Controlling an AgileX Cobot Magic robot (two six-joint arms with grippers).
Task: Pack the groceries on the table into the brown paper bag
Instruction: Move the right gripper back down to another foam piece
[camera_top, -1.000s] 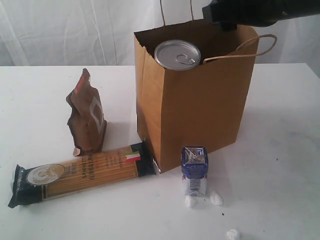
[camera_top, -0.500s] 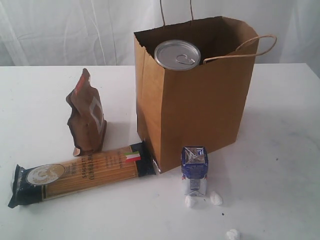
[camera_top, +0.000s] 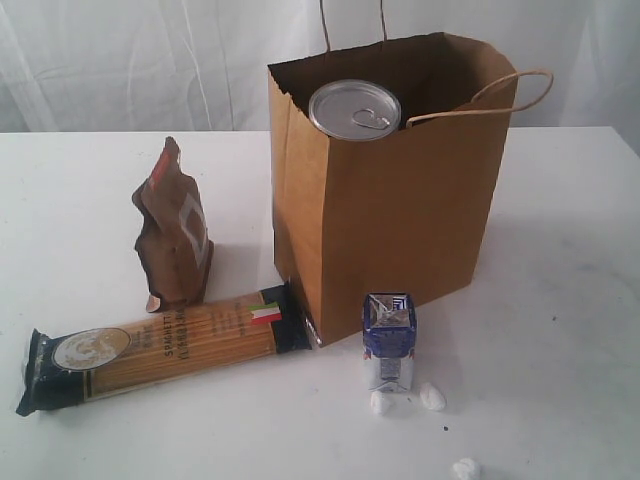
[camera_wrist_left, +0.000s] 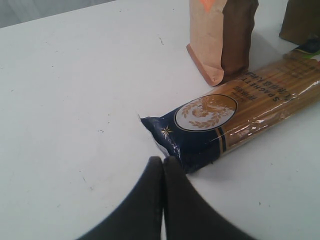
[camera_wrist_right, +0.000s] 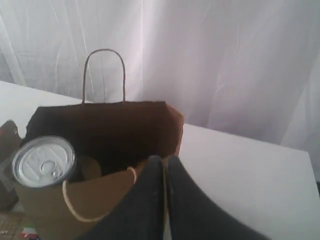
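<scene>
Brown paper bag (camera_top: 390, 220) holding can (camera_top: 355, 109), wrist views alone show left fingers (camera_wrist_left: 140, 205), right fingers (camera_wrist_right: 145, 200) closed, empty

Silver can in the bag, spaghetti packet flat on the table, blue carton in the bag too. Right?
No: the blue carton stands on the table in front of the brown paper bag, per the exterior view. The silver can and spaghetti packet are as stated.
</scene>
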